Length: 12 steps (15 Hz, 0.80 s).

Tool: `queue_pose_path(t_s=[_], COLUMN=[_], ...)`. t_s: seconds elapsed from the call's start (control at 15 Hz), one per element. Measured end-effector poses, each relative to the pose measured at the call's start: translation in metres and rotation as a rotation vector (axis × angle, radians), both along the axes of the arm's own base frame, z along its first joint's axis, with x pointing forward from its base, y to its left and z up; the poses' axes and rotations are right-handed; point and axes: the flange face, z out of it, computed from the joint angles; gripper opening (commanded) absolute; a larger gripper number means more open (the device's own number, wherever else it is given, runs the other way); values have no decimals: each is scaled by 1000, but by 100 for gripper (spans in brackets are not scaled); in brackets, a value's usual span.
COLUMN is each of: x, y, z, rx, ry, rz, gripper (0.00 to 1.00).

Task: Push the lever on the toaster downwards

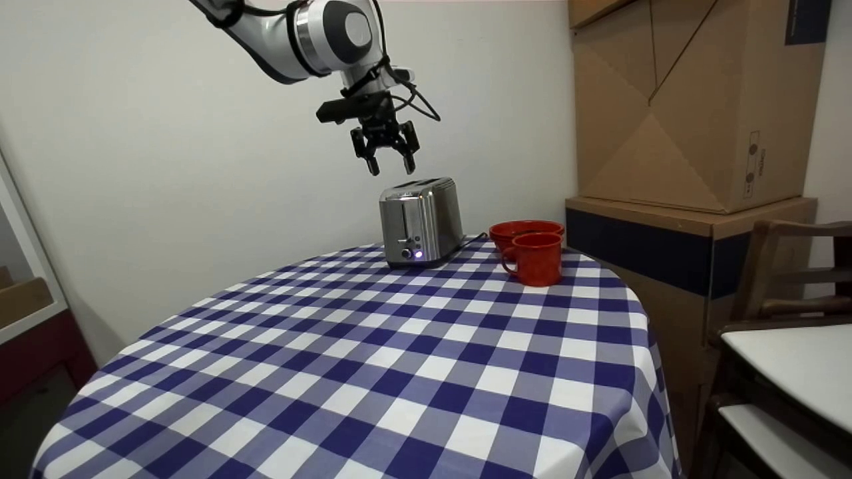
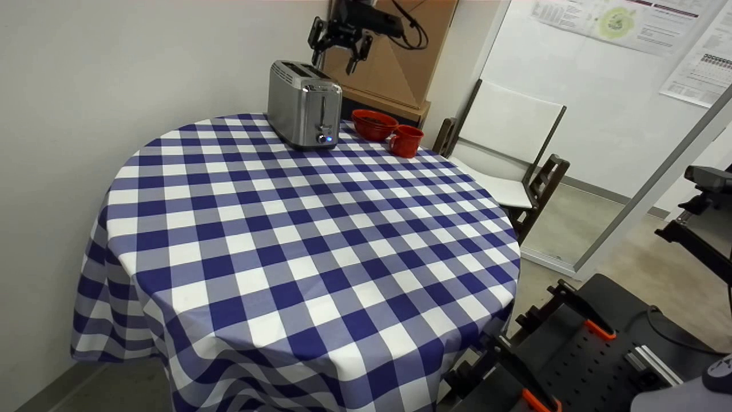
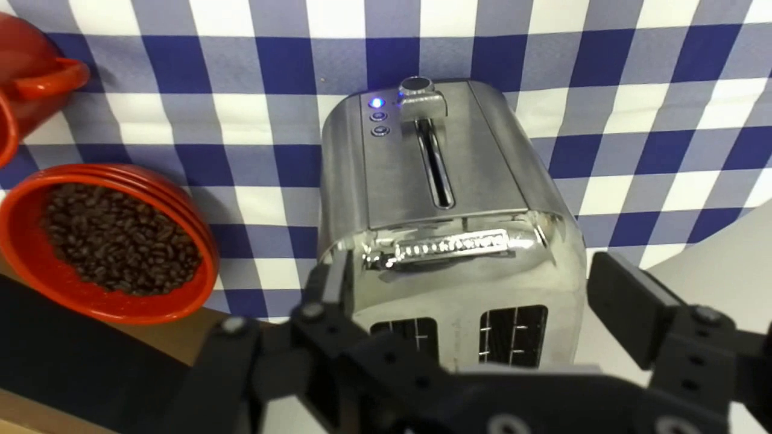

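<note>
The silver toaster (image 1: 439, 219) stands upright on the checked tablecloth in both exterior views (image 2: 289, 109). In the wrist view the toaster (image 3: 392, 175) shows its narrow grey end and part of its top with two bread slots. The lever (image 3: 424, 106) sits at the lower end of its vertical slot, close to the round knob (image 3: 416, 85). A blue light glows beside the knob. My gripper (image 1: 392, 166) is open and empty above the toaster, apart from it. Its two fingers are spread wide in the wrist view (image 3: 473, 274) and in an exterior view (image 2: 334, 62).
A red mug (image 1: 539, 259) and a red bowl (image 3: 120, 310) of dark beans stand beside the toaster. A wall (image 1: 200, 133) rises close behind the table. Stacked cardboard boxes (image 1: 665, 120) stand past the table's edge. A chair (image 2: 503, 126) stands near the table.
</note>
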Motion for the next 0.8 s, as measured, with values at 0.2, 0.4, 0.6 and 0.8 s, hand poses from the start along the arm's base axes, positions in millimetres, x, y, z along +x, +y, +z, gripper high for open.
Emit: queue_pose_path(t_s=[0.2,0.4,0.6,0.8], x=[-18,-42,-70,-103], y=[-11,-12,-11,-14], z=[14,25,37,49], rx=[8,39,54,59], ry=[25,64,98,127], rz=[-19,-27,-12,6], gripper=[100,100,100,100])
